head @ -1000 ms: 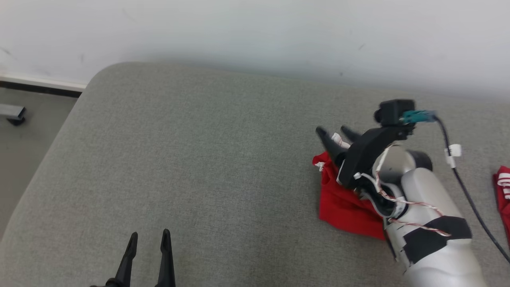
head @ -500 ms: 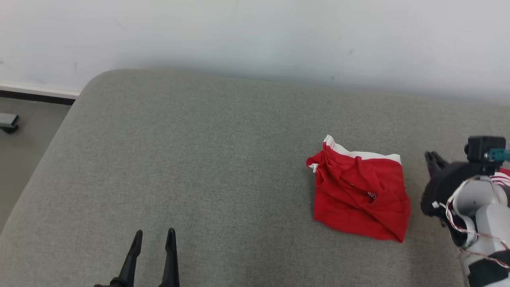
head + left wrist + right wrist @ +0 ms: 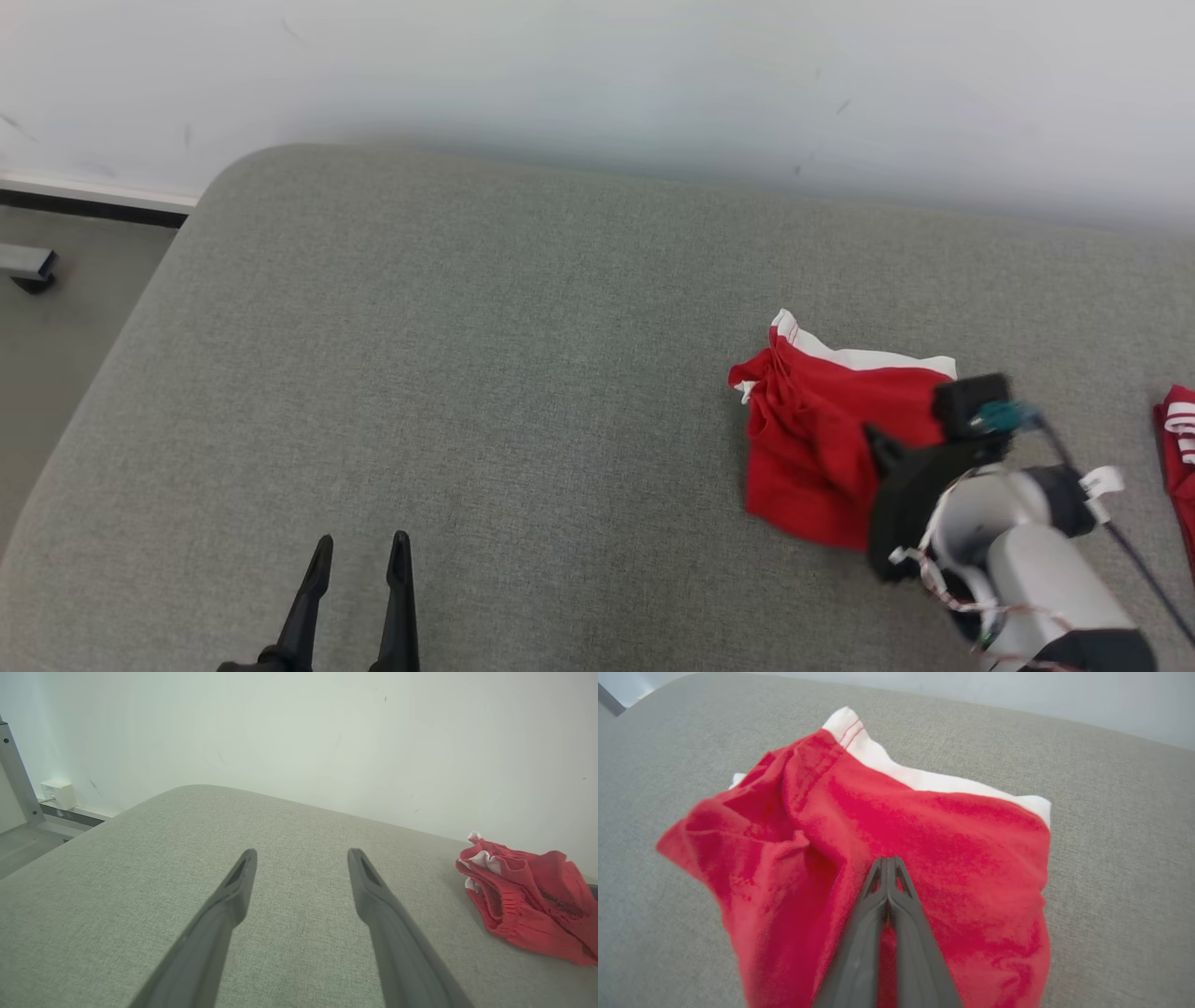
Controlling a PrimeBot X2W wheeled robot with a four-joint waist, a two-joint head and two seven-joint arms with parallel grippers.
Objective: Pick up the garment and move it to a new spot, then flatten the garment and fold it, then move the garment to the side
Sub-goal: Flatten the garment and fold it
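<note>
A grey fabric-covered table top with a rounded corner meets a white wall (image 3: pixel 597 75). Far right on it lies a red cloth with white stripes (image 3: pixel 1178 439). A white box (image 3: pixel 58 794) sits low by the wall.

A plain, bare room: grey cloth-covered table top (image 3: pixel 485 392) under the left gripper (image 3: pixel 362 539), scuffed white wall (image 3: pixel 597 75) beyond it.

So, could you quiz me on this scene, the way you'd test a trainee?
1. True or false: the left claw is open.
2. What colour is the trim on the red shorts? A white, B blue, C black.
3. Fill in: the right claw, pointing at the shorts, is ____ (open or shut).
Key: 1 true; 2 A; 3 shut.
</note>
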